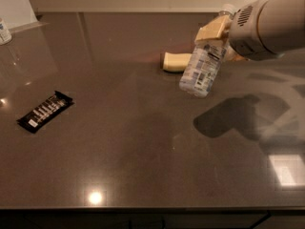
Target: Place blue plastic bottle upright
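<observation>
The blue plastic bottle (202, 66) is a clear, faintly bluish bottle with a white cap and a white-and-blue label. It hangs in the air above the dark table, tilted with its cap up to the right and its base down to the left. My gripper (217, 35) comes in from the upper right and is shut on the bottle near its neck. A tan finger (212, 32) shows in front of the bottle's shoulder. The bottle's shadow lies on the table to the lower right.
A yellow sponge (177, 62) lies on the dark table (143, 166) just behind the bottle. A black snack bar wrapper (45, 111) lies at the left. A white-capped container (5, 31) stands at the far left edge. The table's front edge runs along the bottom.
</observation>
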Action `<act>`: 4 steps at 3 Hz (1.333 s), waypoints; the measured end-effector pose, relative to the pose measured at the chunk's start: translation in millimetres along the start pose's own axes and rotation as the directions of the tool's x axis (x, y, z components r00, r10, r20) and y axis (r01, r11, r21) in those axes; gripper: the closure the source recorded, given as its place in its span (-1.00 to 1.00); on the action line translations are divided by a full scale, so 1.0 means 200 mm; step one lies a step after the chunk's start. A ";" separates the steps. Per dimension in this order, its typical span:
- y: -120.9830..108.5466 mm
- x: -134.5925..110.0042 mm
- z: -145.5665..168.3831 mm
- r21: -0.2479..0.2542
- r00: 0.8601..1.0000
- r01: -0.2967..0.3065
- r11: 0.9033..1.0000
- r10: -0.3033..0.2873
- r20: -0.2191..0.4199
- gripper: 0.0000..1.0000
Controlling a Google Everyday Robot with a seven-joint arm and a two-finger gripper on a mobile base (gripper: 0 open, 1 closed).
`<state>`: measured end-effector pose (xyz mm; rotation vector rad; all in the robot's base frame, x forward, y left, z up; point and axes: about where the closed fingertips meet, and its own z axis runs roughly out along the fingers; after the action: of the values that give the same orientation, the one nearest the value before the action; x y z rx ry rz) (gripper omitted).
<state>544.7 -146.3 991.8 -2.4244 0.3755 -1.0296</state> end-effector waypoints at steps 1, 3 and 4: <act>-0.01 -0.01 -0.02 0.052 0.995 0.098 0.994 -0.097 -0.021 1.00; -0.02 -0.04 -0.04 0.172 0.965 0.260 0.950 -0.251 -0.073 1.00; 0.01 -0.08 -0.03 0.203 0.917 0.395 0.896 -0.372 -0.143 1.00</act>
<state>529.5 -142.7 984.4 -2.2883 -0.1965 -1.2854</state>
